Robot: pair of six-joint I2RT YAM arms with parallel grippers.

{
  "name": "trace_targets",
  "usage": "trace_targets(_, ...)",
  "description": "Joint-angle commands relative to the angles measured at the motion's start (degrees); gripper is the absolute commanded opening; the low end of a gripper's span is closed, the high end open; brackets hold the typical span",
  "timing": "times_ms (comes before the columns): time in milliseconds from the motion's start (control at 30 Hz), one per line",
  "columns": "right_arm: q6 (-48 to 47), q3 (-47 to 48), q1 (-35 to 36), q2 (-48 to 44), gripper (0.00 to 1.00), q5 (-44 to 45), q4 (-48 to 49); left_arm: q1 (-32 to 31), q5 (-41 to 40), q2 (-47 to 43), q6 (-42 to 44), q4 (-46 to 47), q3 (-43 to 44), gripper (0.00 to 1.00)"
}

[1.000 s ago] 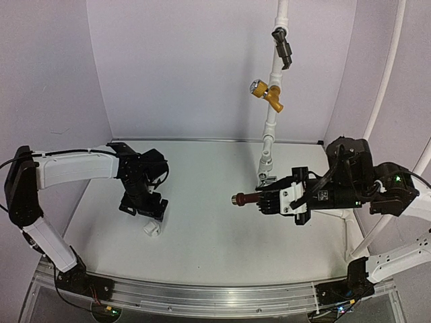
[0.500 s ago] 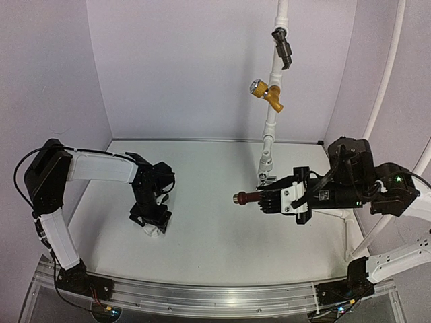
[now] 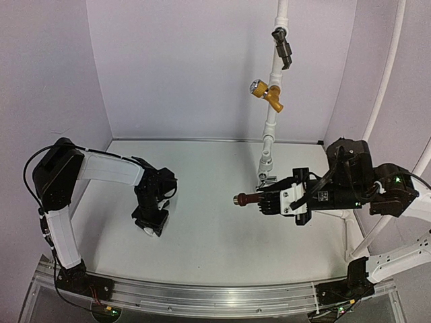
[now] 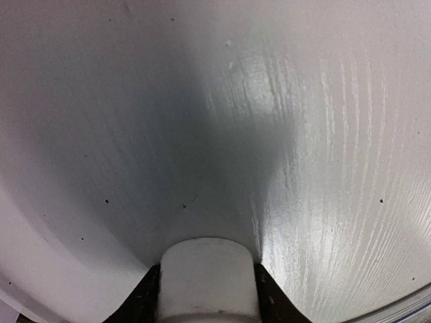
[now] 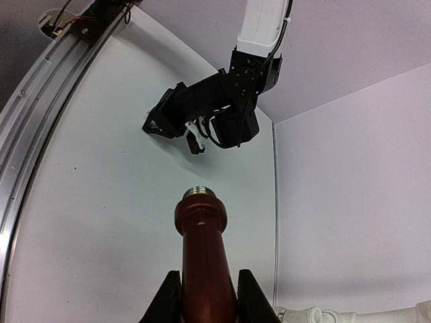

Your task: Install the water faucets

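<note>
Reddish-brown metal faucet (image 3: 244, 198), pinched by the right gripper (image 3: 264, 200), aims its threaded tip at the white plastic elbow fitting (image 4: 207, 279) clamped in the left gripper (image 3: 149, 225), well apart.

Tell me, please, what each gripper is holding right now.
Left gripper: closed on the white fitting.
Right gripper: closed on the brown tap.

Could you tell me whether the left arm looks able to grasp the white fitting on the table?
Yes: the left end effector sits low over the table with the white fitting between its fingers, nothing else in the way. It has already closed on the fitting.
</note>
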Motion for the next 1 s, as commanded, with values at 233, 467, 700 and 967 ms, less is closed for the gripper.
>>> trace_targets(233, 3.5, 2.2, -1.4, 0.5, 0.00, -0.3, 2.2, -0.9, 0.6, -12.9, 3.5, 2.3, 4.6, 0.09)
trace_targets(467, 1.3, 4.4, -2.0, -0.1, 0.00, 1.2, 5.2, -1.0, 6.0, -30.2, 8.7, 17.8, 3.1, 0.00)
trace_targets(700, -8.2, 6.3, -2.0, -1.8, 0.00, 1.1, 10.2, -1.1, 20.5, -39.6, 10.3, 30.9, 1.5, 0.00)
trace_targets(967, -25.0, 4.6, -2.0, -2.6, 0.00, -1.7, 21.3, -1.1, 48.7, -37.7, -5.1, 48.8, 3.3, 0.00)
